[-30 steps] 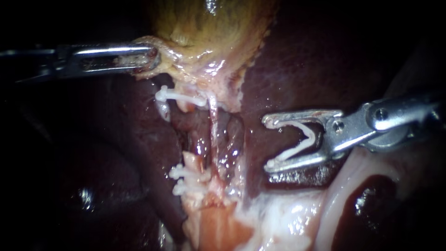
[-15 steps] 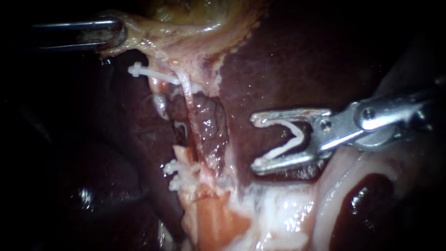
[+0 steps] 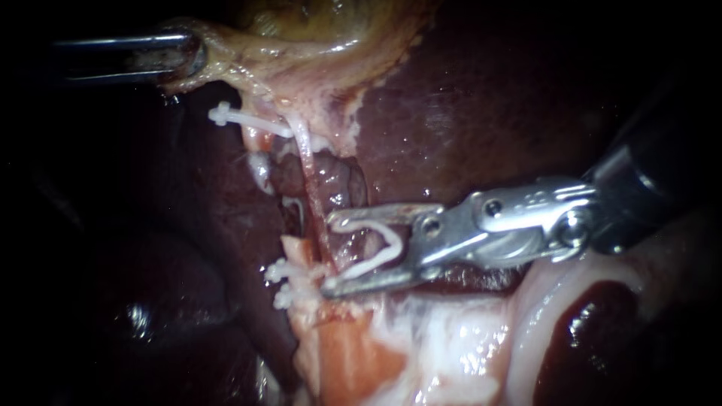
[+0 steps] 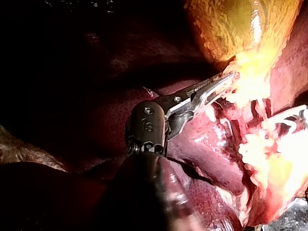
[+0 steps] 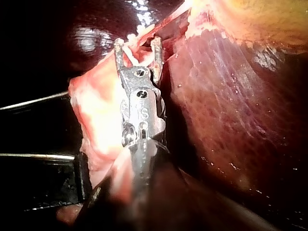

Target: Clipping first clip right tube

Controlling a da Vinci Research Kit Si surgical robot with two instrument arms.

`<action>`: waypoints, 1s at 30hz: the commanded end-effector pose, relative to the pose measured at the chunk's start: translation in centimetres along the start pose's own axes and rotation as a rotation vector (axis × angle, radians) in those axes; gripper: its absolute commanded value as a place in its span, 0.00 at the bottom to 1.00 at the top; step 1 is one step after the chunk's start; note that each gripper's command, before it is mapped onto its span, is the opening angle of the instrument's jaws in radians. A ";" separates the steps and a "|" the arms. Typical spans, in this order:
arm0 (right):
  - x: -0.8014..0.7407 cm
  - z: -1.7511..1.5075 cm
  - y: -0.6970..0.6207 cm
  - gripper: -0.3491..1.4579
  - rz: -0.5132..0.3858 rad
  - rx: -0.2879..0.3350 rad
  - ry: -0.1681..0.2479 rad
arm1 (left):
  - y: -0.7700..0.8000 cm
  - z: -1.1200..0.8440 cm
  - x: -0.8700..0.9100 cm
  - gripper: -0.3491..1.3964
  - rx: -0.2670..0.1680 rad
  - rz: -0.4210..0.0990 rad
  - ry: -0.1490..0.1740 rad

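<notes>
Our left instrument [image 3: 194,54], far left, jaws clamped on gallbladder [image 3: 301,30]; right instrument [image 3: 331,252], centre, jaws spread, holding a clip [image 3: 392,242].

Lit from the endoscope's own side: brightest at the middle, sinking to black at the corners and along the left edge. Small wet glints across the liver [image 3: 466,113]. Hard shine on the metal of the right instrument [image 3: 331,252], clip [image 3: 376,252] bright white between its jaws. Left instrument [image 3: 192,54] dim, half lost in shadow. White glare on the pale tissue [image 3: 451,353] low down. In both wrist views, burnt out over the gallbladder [image 4: 231,29] and the pale tissue near the jaws, deep shadow around the shafts.
</notes>
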 end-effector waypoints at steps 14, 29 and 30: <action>0.27 0.13 -0.34 0.46 0.095 0.171 0.158 | 0.00 0.02 -0.01 0.00 0.002 0.000 0.001; 0.31 0.06 -0.40 0.30 0.092 0.211 0.153 | -0.01 0.04 -0.01 0.00 0.002 0.001 0.001; 0.32 0.05 -0.40 0.28 0.092 0.219 0.151 | -0.01 0.04 -0.02 0.00 0.002 0.001 0.001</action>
